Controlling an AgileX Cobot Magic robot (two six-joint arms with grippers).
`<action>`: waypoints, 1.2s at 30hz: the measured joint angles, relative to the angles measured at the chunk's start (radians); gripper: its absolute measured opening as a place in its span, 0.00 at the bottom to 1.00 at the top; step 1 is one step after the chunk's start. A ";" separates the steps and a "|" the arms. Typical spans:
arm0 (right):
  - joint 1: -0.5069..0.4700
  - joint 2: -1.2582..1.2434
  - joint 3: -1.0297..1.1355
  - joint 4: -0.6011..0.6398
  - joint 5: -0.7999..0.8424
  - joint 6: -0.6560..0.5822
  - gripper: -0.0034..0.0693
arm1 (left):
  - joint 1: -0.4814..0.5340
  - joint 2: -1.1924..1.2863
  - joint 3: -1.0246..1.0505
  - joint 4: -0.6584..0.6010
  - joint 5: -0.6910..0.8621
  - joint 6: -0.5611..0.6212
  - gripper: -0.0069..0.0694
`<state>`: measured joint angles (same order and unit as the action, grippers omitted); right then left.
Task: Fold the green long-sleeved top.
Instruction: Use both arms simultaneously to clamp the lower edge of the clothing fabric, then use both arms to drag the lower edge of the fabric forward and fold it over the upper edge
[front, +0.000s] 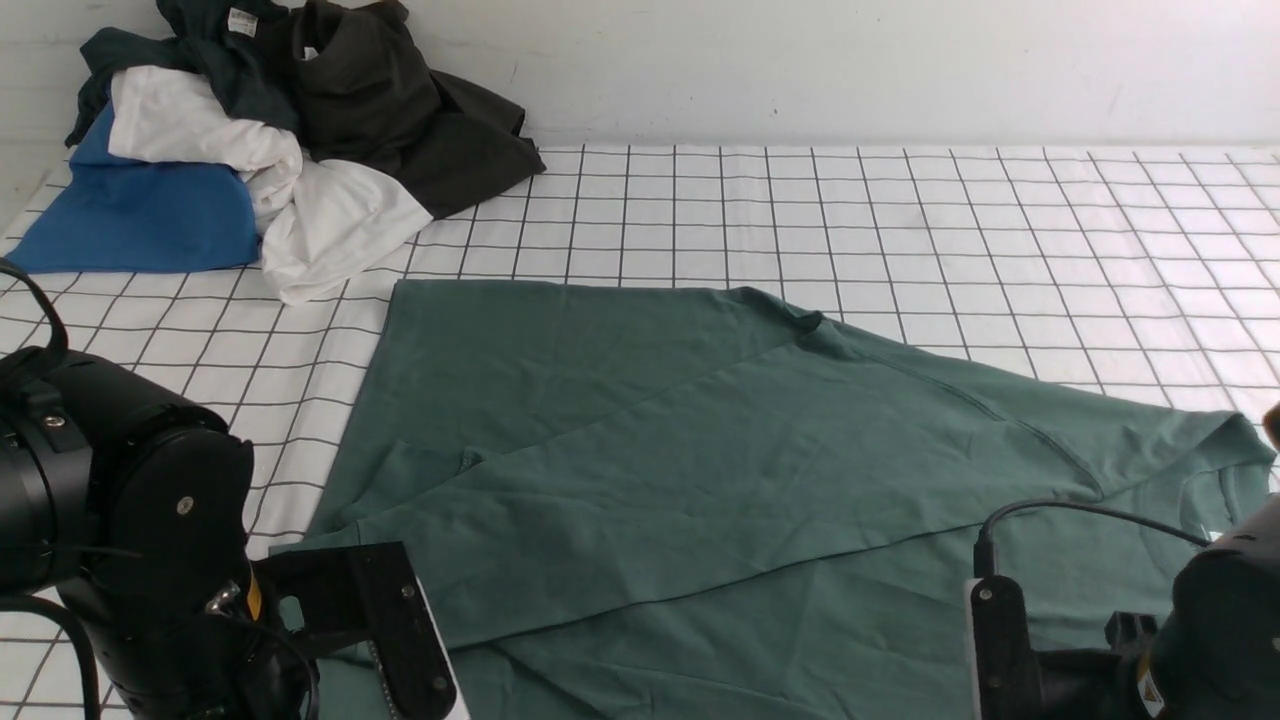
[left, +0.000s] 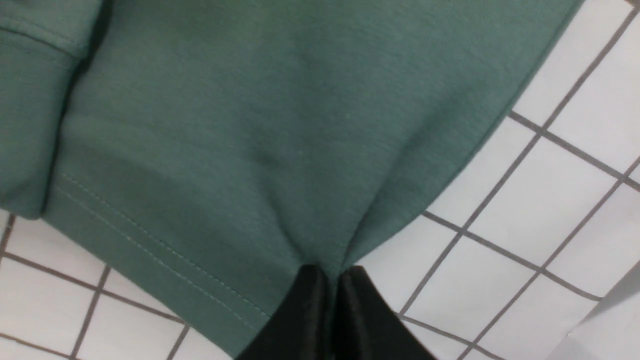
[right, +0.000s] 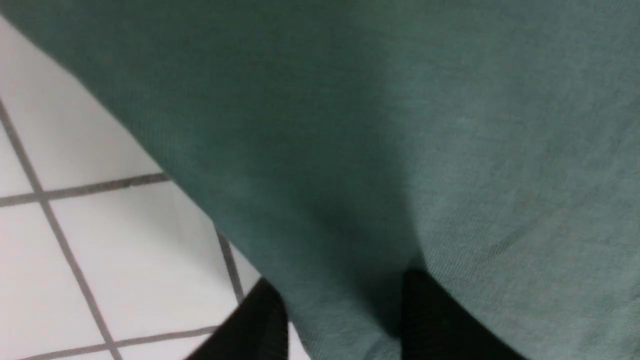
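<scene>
The left gripper (left: 332, 272) is pressing its jaws tight together, pinching the corner of the green long-sleeved top (front: 700, 450) right by the stitched hem. The right gripper (right: 345, 310) is holding its jaws partway apart with a fold of the same top running between them (whether they are squeezing it, I cannot tell). The top is lying spread and partly folded over itself across the middle of the table, reaching from the centre toward 4 o'clock, with the left arm sitting at 7 o'clock and the right arm at 5 o'clock. A white checked cloth (front: 1000, 230) is covering the table, and a pale wall (front: 800, 60) is standing behind it. At 10 o'clock a pile of clothes (front: 280, 130) in blue, white and dark tones is lying heaped, well apart from both grippers. Only the front view is showing that pile and most of the top; only the wrist views are showing the jaws.
</scene>
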<state>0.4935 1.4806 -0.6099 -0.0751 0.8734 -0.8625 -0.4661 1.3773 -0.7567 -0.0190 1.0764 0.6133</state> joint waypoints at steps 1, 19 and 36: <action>0.000 0.000 0.000 -0.007 0.000 0.000 0.31 | 0.000 0.000 0.000 0.000 -0.003 0.000 0.10; -0.161 0.008 -0.403 -0.007 0.129 -0.050 0.06 | 0.105 0.036 -0.347 0.054 0.050 0.034 0.11; -0.360 0.378 -0.972 0.188 0.199 -0.173 0.06 | 0.278 0.526 -1.053 0.045 0.115 0.107 0.11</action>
<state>0.1339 1.8585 -1.5820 0.1131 1.0725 -1.0351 -0.1879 1.9031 -1.8092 0.0256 1.1909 0.7207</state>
